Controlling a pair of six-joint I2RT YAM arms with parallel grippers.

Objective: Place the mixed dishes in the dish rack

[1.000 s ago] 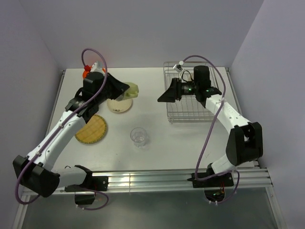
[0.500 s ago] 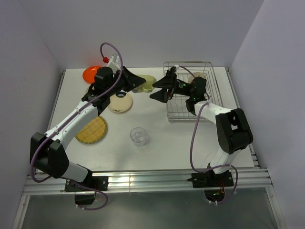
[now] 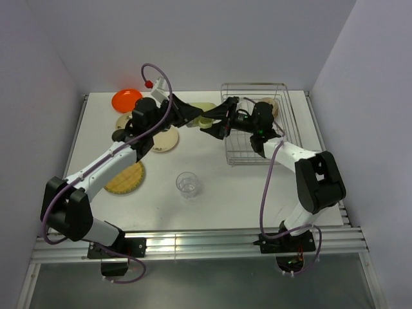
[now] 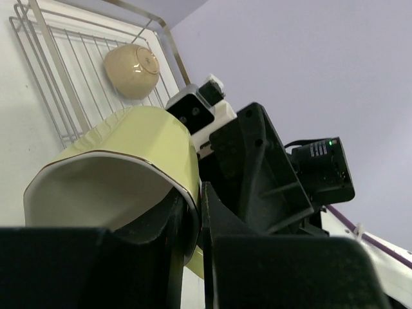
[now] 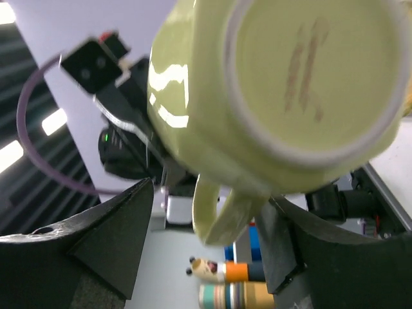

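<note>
Mug (image 5: 270, 109) underside, brown mark (image 5: 308, 69), illegible

Left arm (image 3: 103, 168) and right arm (image 3: 293, 153): white links, black joints, looping purple cables (image 3: 264, 193); left tool (image 3: 195, 118) and right tool (image 3: 215, 119) are black wedges.

From above, the pale yellow-green mug (image 3: 205, 114) is mostly buried between the left hand (image 3: 193, 117) and right hand (image 3: 214, 120), so no telling if the right one actually touches it. The right wrist view chops the mug off at the top and right edges, and that hand's own fingers (image 5: 96, 251) are just dark blur. In the left wrist view part of the mug's rim sits behind the fingers (image 4: 257, 270). Behind the right hand, the cream bowl (image 3: 275, 107) is half covered. The tan plate (image 3: 121, 121), back under the left arm, is only a sliver.
</note>
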